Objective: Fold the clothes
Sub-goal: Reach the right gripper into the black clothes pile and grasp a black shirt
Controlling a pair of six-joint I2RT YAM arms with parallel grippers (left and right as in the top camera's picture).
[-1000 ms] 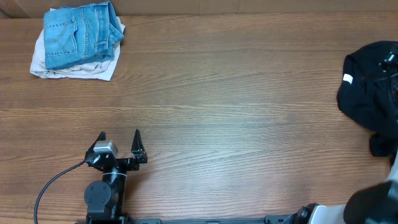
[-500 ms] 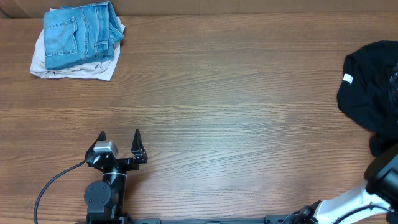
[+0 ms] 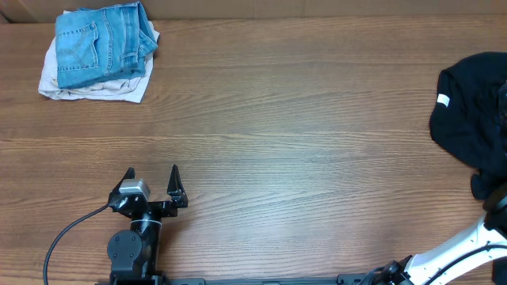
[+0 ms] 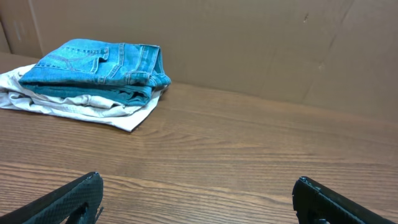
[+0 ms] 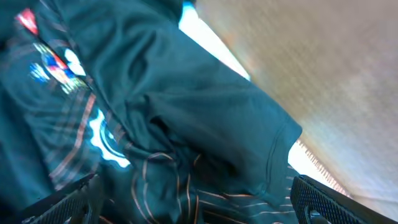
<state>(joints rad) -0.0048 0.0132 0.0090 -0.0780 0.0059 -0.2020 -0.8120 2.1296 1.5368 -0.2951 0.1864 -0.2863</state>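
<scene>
The clothes, a black jersey, lie crumpled at the table's right edge and are partly cut off by the frame. In the right wrist view the jersey fills most of the picture, showing thin orange lines and small coloured logos. My right gripper hovers open just over the fabric, with nothing between its fingers. Overhead, only the right arm's white link shows at the bottom right. My left gripper stands open and empty near the front left, far from the jersey.
A folded pair of blue jeans on a white garment lies at the back left corner; the left wrist view shows the jeans too. A brown cardboard wall stands behind the table.
The right arm has swung out toward the right edge, near the black jersey. The left arm and the folded pile have not moved.
</scene>
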